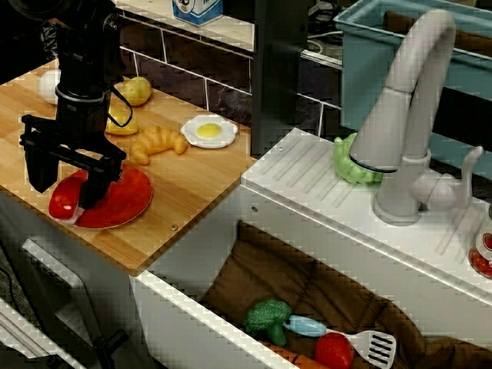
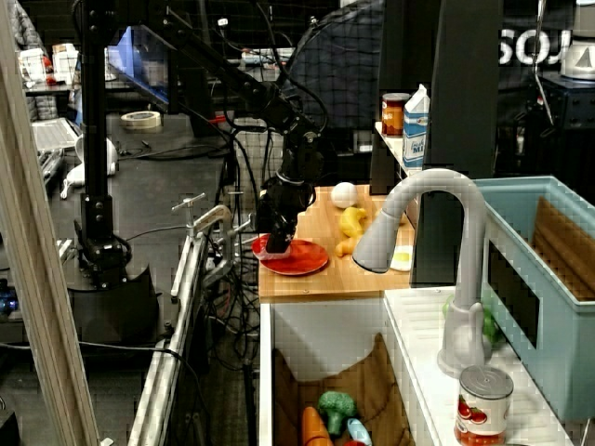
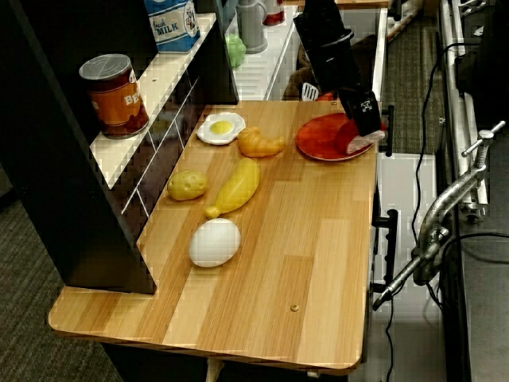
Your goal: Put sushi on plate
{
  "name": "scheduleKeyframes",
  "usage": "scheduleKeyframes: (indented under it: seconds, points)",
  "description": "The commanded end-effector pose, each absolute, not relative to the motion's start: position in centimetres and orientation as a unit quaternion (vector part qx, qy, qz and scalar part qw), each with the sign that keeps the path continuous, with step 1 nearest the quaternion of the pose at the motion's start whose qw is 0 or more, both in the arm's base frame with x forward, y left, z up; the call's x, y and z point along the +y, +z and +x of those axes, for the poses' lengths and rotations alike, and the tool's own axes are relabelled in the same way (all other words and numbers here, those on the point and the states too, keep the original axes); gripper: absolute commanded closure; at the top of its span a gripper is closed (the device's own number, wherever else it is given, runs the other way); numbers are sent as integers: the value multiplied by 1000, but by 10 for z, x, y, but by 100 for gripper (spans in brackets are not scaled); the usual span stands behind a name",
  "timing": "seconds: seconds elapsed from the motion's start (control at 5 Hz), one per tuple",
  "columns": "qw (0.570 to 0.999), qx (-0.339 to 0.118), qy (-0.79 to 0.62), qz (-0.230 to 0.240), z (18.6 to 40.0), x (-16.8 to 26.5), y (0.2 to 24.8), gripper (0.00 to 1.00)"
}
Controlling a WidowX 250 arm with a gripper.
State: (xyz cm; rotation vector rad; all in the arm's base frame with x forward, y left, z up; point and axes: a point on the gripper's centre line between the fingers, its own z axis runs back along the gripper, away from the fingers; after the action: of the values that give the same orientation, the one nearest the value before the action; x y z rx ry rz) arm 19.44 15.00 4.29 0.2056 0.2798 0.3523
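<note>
Between the two black fingers of the gripper [image 1: 68,187], spread to either side of it, the sushi [image 1: 64,201] sat on the rim of the plate [image 1: 123,204], at the worktop's outer edge. Whether the pads gripped it I could not tell. Perched there, it looked liable to tip off the rim and over that edge.

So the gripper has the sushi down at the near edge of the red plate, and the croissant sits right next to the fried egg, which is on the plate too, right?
Not quite. The fried egg lies on the wooden counter, off the plate, as the view along the counter shows. The rest holds: the gripper has the sushi at the plate's edge, and the croissant sits beside the egg.
</note>
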Motion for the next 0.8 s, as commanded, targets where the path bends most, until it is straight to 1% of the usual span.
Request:
scheduleKeyframes:
  seconds: [0.0,0.2,0.6]
  points:
    - [967,150,180,95,203,150,63,0]
    - [966,163,179,93,209,142,73,0]
    - [964,188,169,79,217,129,104,0]
